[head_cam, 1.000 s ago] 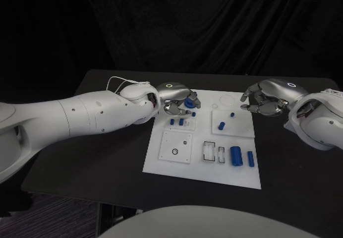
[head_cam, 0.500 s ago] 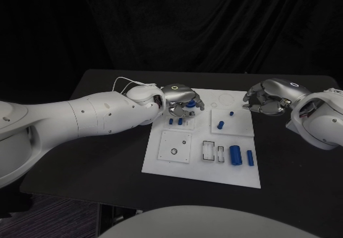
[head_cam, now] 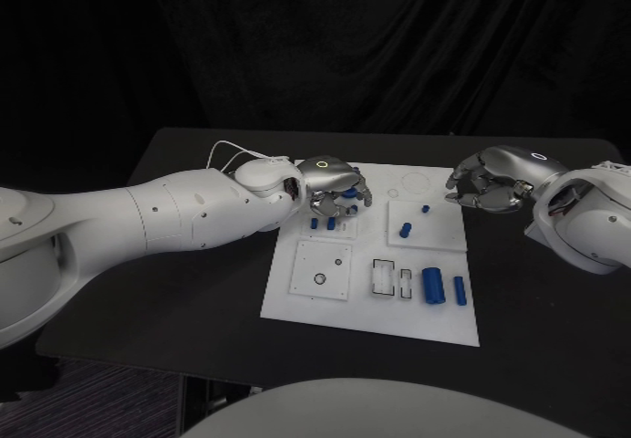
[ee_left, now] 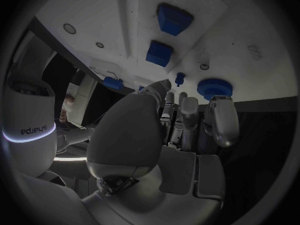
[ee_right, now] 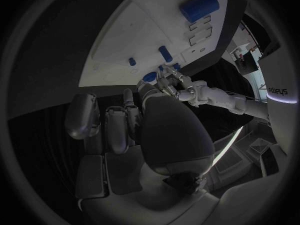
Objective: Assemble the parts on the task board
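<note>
The white task board (head_cam: pixel 284 307) lies mid-table with blue parts on it. My left hand (head_cam: pixel 332 184) hovers low over its far left corner. One curled finger hovers in front of a round blue part (ee_left: pixel 214 88), also seen from the head (head_cam: pixel 348 194), while the thumb stands apart from it by a small blue peg (ee_left: pixel 179 78). Nothing is pinched. Two blue blocks (ee_left: pixel 160 52) lie further along the board. My right hand (head_cam: pixel 493 186) hangs beyond the board's far right edge, fingers curled in on nothing. From that wrist I see the board (ee_right: pixel 144 30) and the left hand (ee_right: pixel 187 92).
A large blue cylinder and a slimmer one lie near the board's front right, beside two rectangular slots (head_cam: pixel 384 278). Small blue pegs (head_cam: pixel 408 230) stand on the right sub-plate, others (head_cam: pixel 324 223) on the left one. A square plate with holes (head_cam: pixel 322 271) sits front left. Black table surrounds the board.
My left hand has sunk slightly toward the board and shifted a little nearer, with the round blue part near its fingers. The right hand has barely moved.
</note>
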